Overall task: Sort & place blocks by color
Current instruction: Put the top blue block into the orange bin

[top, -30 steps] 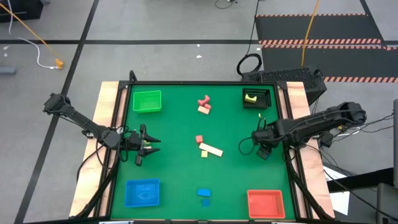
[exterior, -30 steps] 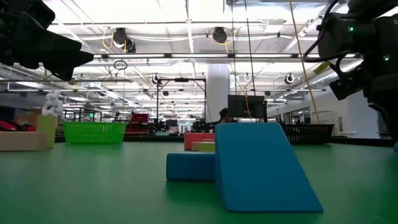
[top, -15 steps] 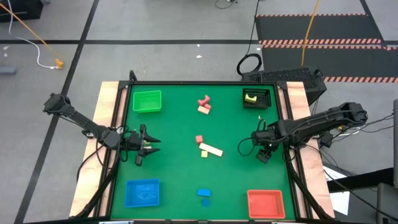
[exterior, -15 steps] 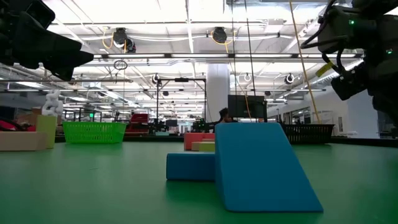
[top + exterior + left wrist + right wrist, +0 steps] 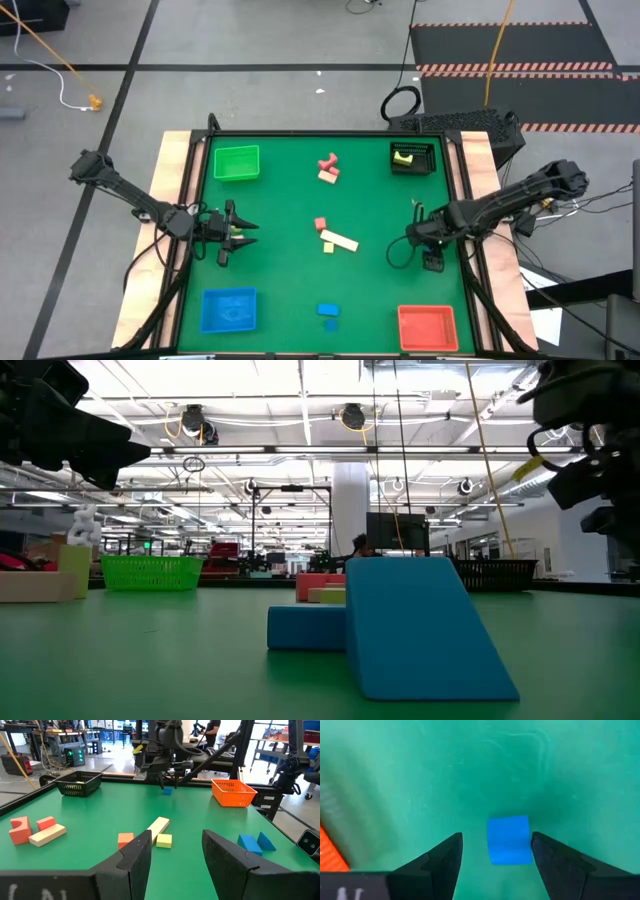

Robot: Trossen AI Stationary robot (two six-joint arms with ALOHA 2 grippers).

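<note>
1. My left hand [image 5: 240, 238] hangs over the worktop [image 5: 280, 290] near its left edge, about halfway along, with its fingers [image 5: 135, 855] spread apart and nothing between them.
2. The green tray [image 5: 236, 162] sits in the far left corner and the blue tray [image 5: 228, 309] in the near left corner.
3. Toward the middle of the far edge I see a red block [image 5: 328, 161] touching a cream block [image 5: 328, 176].
4. At the centre a small red cube [image 5: 320, 224] lies just beside a long cream bar [image 5: 341, 240]. The bar's long axis runs diagonally, from the centre toward the near right. A small yellow cube [image 5: 327, 247] touches its near side.
5. Near the middle of the near edge lie two blue blocks [image 5: 328, 311]. In the low view one is a wedge [image 5: 425, 625] with its slope falling to the right, and a flat blue bar [image 5: 305, 627] lies against it.
6. My right hand [image 5: 432, 262] is over the right side of the worktop, pointing down, fingers [image 5: 440, 862] apart and not clamped. A small blue cube [image 5: 508, 839] lies on the green surface between them, close to one finger.
7. The black tray [image 5: 412, 157], holding a yellow piece [image 5: 402, 157], is in the far right corner. The red tray [image 5: 427, 327] is in the near right corner.
</note>
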